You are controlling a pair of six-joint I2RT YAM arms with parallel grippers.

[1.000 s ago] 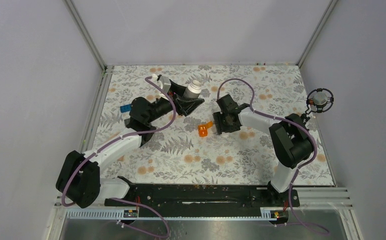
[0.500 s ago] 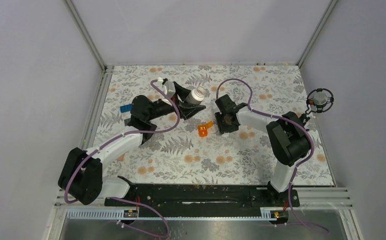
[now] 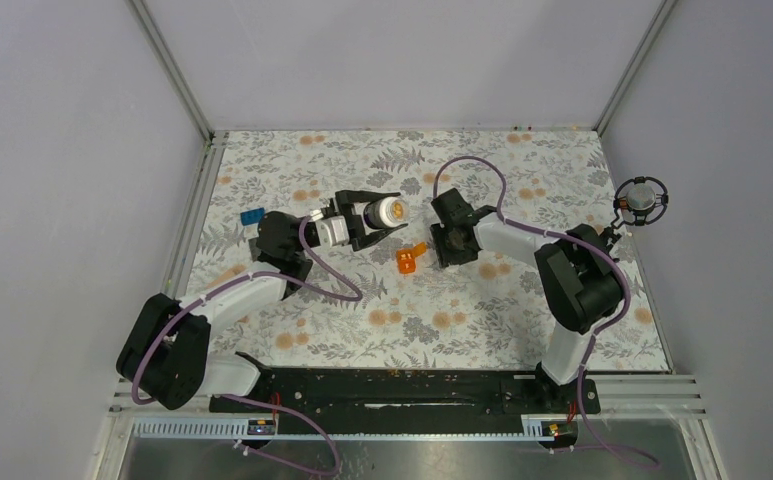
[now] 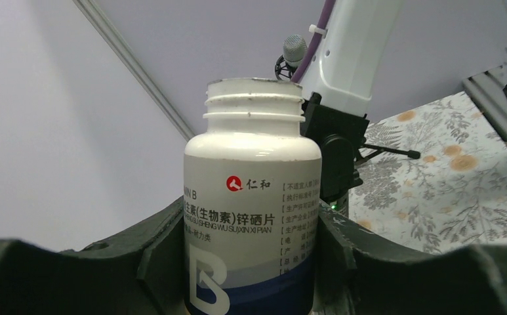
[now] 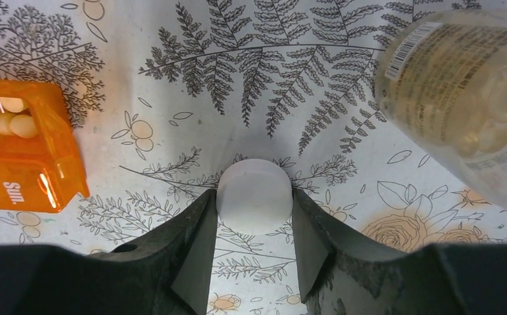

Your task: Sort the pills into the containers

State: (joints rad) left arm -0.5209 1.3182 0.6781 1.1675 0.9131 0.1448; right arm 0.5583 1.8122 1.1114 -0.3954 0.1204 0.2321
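**A:** What has the left arm got?

**B:** The left fingers (image 4: 165, 252) are clamped on the white-and-dark bottle (image 4: 252, 197), one finger on each side of its body. The lid is off and the threaded neck is bare (the label is in Chinese, with a big B on the dark blue band).

**A:** Where is the bottle?

**B:** From above, the bottle is over the far middle of the floral table (image 3: 462, 320). Its open mouth is turned toward the right arm.

**A:** And the right arm?

**B:** The right fingers (image 5: 195, 249) press on both sides of a white round cap (image 5: 254, 197), low over the cloth. I cannot tell whether the cap rests on the table or is just off it.

**A:** What about the other containers?

**B:** The orange box (image 5: 24, 154) lies between the two arms' fingers. It is near the cap but apart from it, is marked "Sun.", and has white pills (image 5: 14, 121) in one compartment. On the cap's other side the clear tan bottle (image 5: 460, 105) stands upright with pale capsules (image 5: 493, 98) inside, also not touching the cap.

**A:** Is there anything else?

**B:** A blue brick (image 3: 252, 216) lies near the table's left edge, well apart from all of these.
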